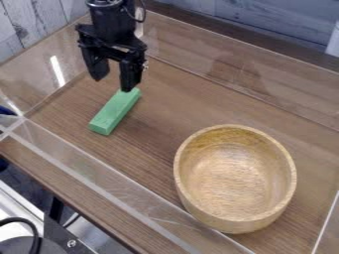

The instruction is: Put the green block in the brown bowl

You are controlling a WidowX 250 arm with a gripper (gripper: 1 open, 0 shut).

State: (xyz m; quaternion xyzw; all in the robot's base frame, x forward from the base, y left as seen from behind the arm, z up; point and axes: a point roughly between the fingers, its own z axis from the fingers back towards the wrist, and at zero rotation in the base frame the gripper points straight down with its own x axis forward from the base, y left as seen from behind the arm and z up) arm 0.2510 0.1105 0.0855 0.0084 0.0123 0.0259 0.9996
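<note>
Pincer (114, 77) hangs pointing down, jaws wide and holding nothing, just above the far end of the green block (115, 109); brown bowl (236, 176) sits well apart on the counter (199, 94).

The arm above the gripper (113, 72) is cut off by the top edge. Whether its fingertips touch the green block (115, 109) is unclear.
</note>
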